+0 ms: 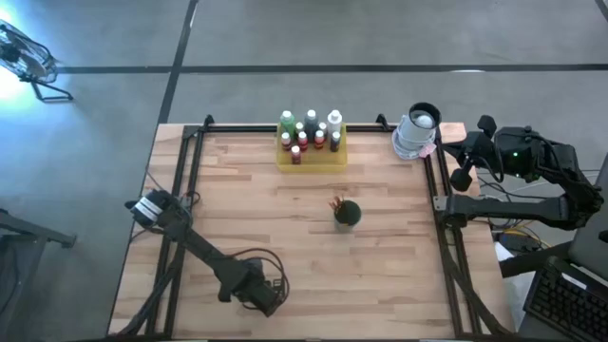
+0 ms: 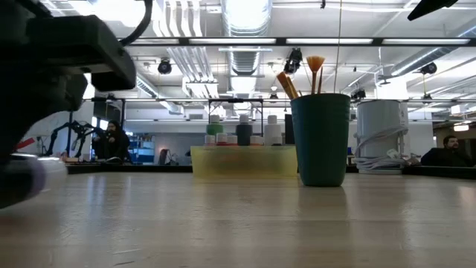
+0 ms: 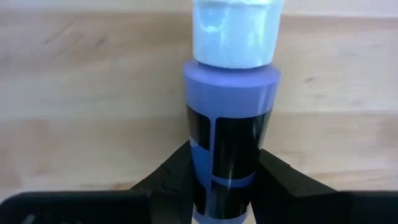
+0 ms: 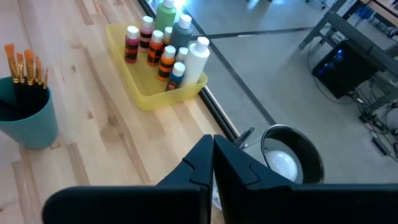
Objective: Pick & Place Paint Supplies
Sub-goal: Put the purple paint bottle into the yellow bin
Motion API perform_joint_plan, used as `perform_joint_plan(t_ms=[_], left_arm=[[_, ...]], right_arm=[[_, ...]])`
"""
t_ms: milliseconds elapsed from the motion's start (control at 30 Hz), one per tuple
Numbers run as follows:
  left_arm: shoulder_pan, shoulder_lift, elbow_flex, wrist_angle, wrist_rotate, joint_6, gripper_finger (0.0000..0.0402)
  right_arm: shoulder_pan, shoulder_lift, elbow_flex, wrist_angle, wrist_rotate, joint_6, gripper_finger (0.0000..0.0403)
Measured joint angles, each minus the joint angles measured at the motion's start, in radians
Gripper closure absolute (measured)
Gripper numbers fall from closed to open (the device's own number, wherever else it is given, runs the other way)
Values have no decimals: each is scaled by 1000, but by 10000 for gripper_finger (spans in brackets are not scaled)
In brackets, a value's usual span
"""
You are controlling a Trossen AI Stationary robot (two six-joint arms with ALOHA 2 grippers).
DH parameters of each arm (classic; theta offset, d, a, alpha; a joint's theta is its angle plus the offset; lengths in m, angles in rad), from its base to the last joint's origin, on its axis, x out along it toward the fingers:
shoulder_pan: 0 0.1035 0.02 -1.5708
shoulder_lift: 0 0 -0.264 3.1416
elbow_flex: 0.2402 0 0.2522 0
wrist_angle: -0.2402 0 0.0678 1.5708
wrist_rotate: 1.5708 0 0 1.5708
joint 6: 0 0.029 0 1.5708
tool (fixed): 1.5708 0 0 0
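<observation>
Left wrist view: my left gripper (image 3: pixel 225 180) pinches purple white-capped paint bottle (image 3: pixel 231 118) over wooden table (image 3: pixel 93 93); right gripper (image 4: pixel 213 163) pressed together.

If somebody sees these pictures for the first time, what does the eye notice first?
First, the purple paint bottle with a white cap, lying between the left gripper's fingers near the table's front-left corner. Then the yellow tray crowded with bottles at the far edge, and the green cup of brushes mid-table.

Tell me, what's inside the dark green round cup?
Thin orange-brown wooden paintbrushes stand in the dark green round cup, bristle tips poking above the rim. Their lower ends and the cup's bottom are hidden by its wall.
</observation>
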Motion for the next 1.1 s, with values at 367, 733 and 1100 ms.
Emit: perform_joint_plan(t_ms=[367,733,1100], left_arm=[[147,-49,50,133,-94,566,293],[344,-133,180,218,41,1205,293],[375,-293,283,-16,74,1383,293]], right_arm=[[0,0,0,0,0,0,394],[0,0,0,0,0,0,394],[0,0,0,36,2,-210,394]])
